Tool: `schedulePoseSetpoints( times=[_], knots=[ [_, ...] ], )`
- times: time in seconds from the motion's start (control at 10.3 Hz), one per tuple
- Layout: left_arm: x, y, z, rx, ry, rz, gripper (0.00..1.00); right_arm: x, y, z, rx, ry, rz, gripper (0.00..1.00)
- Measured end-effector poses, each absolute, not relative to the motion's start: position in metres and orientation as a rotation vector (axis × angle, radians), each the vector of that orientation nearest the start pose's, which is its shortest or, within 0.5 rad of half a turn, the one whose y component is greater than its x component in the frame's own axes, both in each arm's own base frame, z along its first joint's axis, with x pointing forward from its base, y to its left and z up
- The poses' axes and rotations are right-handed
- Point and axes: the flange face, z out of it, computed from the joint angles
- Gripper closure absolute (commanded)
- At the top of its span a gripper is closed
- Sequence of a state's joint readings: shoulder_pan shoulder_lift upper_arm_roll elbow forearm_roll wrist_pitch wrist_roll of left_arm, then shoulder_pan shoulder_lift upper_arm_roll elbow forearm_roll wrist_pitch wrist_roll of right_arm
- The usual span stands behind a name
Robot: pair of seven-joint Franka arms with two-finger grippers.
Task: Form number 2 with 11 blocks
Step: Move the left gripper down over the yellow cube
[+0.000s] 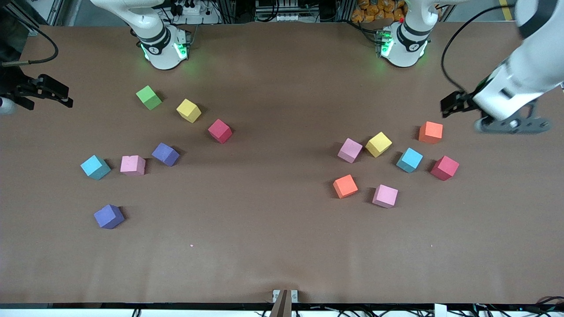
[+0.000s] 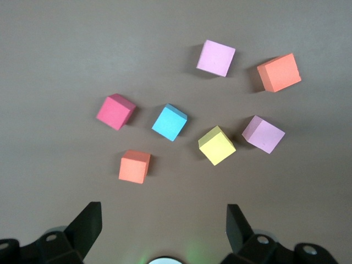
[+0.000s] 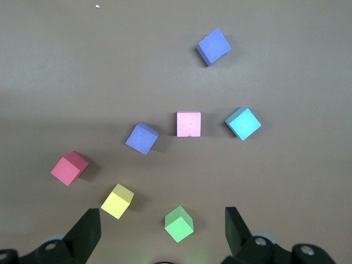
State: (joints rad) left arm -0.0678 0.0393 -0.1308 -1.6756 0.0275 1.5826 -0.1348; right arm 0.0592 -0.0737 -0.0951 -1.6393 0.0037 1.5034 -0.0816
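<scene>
Blocks [image 1: 384,196] lie scattered — both grippers' fingers, left [image 2: 159,231] and right [image 3: 159,231], spread.

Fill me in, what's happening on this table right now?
Nothing is being handled yet. Small matte foam cubes lie scattered in two loose clusters on the brown table, none arranged into a figure. The left gripper hangs open over its end of the table beside an orange foam cube. The right gripper hangs open at its own end, with a green foam cube showing between its fingers in its wrist view. Neither gripper holds anything.
</scene>
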Motion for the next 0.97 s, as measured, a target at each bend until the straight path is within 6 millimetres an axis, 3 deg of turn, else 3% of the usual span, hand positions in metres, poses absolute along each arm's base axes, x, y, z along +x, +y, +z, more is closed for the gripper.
schedulePoseSetpoints(
  times=[0.29, 0.48, 0.68, 0.97],
  knots=[
    [0.545, -0.117, 0.496, -3.082, 0.099, 0.228, 0.00, 0.523, -0.020, 0.625, -3.125, -0.072, 0.105, 0.00],
    [0.536, -0.136, 0.464, -3.077, 0.056, 0.230, 0.00, 0.523, -0.020, 0.625, -3.125, -0.072, 0.105, 0.00],
    [0.528, -0.145, 0.442, -3.070, 0.024, 0.243, 0.00, 0.523, -0.020, 0.625, -3.125, -0.072, 0.106, 0.00],
    [0.519, -0.142, 0.410, -3.063, -0.036, 0.256, 0.00, 0.524, -0.020, 0.624, -3.125, -0.072, 0.107, 0.00]
  ],
)
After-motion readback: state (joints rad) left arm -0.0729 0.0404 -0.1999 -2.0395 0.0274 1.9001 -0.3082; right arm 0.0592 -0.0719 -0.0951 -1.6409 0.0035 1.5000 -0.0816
